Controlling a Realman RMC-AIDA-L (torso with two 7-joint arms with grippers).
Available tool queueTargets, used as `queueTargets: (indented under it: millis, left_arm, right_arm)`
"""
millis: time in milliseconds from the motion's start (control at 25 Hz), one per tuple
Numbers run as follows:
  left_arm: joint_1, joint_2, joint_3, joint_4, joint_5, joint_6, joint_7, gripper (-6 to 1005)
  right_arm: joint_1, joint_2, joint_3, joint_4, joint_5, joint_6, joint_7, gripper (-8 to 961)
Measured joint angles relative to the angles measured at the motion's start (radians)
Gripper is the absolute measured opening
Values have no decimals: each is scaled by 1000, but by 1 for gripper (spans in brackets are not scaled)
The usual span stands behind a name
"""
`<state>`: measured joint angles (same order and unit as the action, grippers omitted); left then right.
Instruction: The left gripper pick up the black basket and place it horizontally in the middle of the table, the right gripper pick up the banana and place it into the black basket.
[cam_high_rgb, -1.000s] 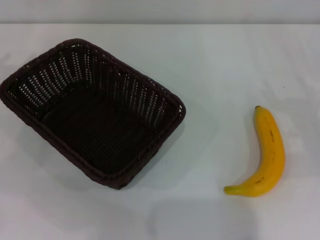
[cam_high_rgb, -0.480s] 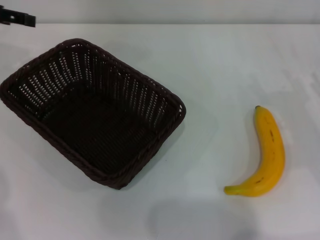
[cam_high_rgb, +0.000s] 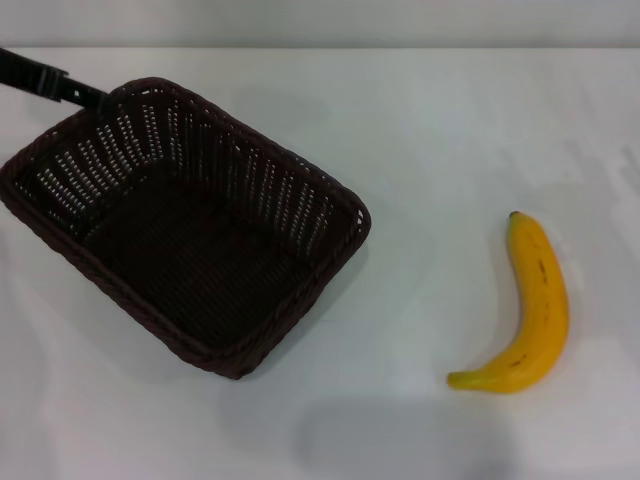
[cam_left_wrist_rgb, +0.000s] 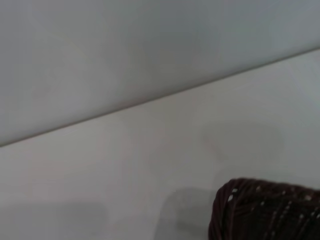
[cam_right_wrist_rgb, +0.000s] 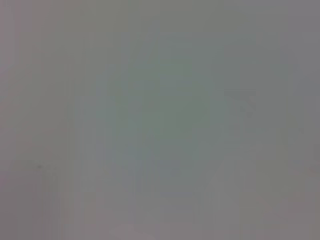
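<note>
The black basket (cam_high_rgb: 190, 225) sits askew on the left half of the white table (cam_high_rgb: 440, 140), its open top up and nothing in it. My left gripper (cam_high_rgb: 85, 95) reaches in from the far left edge, its dark tip at the basket's far left rim corner. One corner of the basket rim also shows in the left wrist view (cam_left_wrist_rgb: 265, 210). The yellow banana (cam_high_rgb: 530, 315) lies on the table at the right, stem end pointing away from me. My right gripper is out of view; its wrist view shows only a plain grey surface.
The table's far edge meets a pale wall (cam_high_rgb: 320, 20). A soft shadow lies on the table near the front edge (cam_high_rgb: 400, 440).
My left gripper has come into view from the far left and moved right and nearer, down to the basket's far rim corner. Basket and banana have not moved.
</note>
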<state>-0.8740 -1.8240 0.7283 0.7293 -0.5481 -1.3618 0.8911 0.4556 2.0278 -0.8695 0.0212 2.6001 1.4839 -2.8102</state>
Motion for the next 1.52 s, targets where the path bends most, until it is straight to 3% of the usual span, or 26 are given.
queueTargets:
  millis: [240,480,880,1080,1320,1520]
  left_arm:
    - [1,-27,20,-8,50,51,-3,845]
    - [7,-70,24,-21,73,103,16,845]
    - [9,-105,35,-26,103,106,35,840]
    - [17,-108,37,-21,103,106,39,833]
    - [20,-100,35,-13,87,79,61,665]
    - [18,-96,36,-10,84,50,97,442]
  right_arm:
    - [4,0,-3,2,0,2,2,870]
    - [11,0,-3,5,-1,1,18,871]
    - [11,0,-5,12,-2,-2,29,871]
    - [11,0,-5,13,-2,-2,29,871]
    - [11,0,-5,14,-2,-2,29,871]
    - [9,0,-4,14,-2,-2,29,871]
